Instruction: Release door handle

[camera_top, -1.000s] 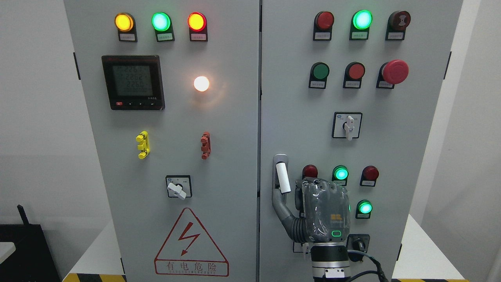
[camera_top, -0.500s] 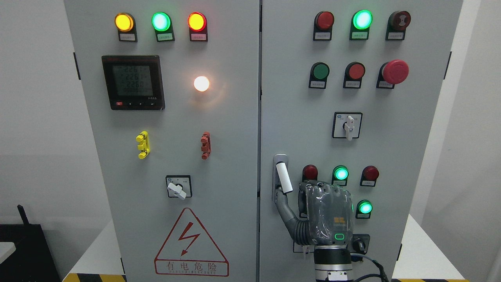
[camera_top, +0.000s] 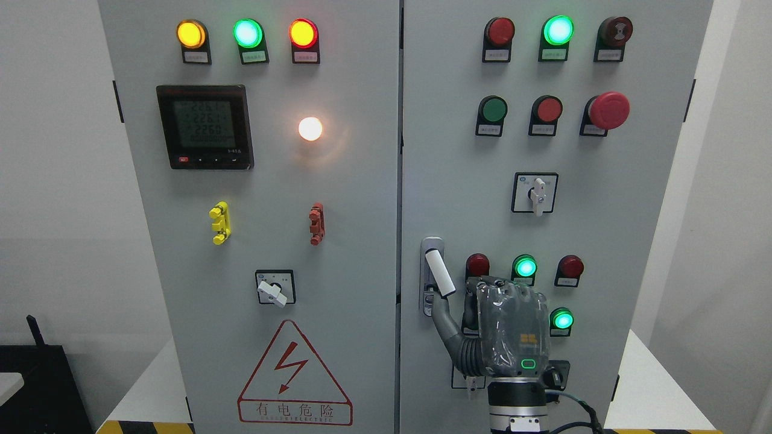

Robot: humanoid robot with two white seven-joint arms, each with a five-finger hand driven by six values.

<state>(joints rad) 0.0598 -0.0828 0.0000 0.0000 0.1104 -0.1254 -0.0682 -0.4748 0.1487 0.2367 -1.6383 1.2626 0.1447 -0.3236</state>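
Grey cabinet [camera_top: 362,199], two doors side by side, seam down the middle. Door handle [camera_top: 435,274]: a metal plate low on the right door, just beside the seam, carrying a white lever that hangs tilted, its lower end swung out to the right. Right hand [camera_top: 509,331]: arm enters at the bottom edge right of the middle; the back of the hand faces me, sheathed in clear plastic, a small green light near the wrist. Its thumb [camera_top: 443,316] stretches up and to the left, the tip at the lower end of the plate, just below the lever; whether it touches the metal I cannot tell. The fingers [camera_top: 506,289] curl at the top of the palm, beside the lever and apart from it, holding nothing that I can see. Left hand: not in sight. Step in hand, by my reading: the thumb is pushing the lever's lower end out to the right. Next move calls for keeping the thumb at the lever's lower end and pushing it further to the right without brushing the green lamps [camera_top: 525,266] beside it.
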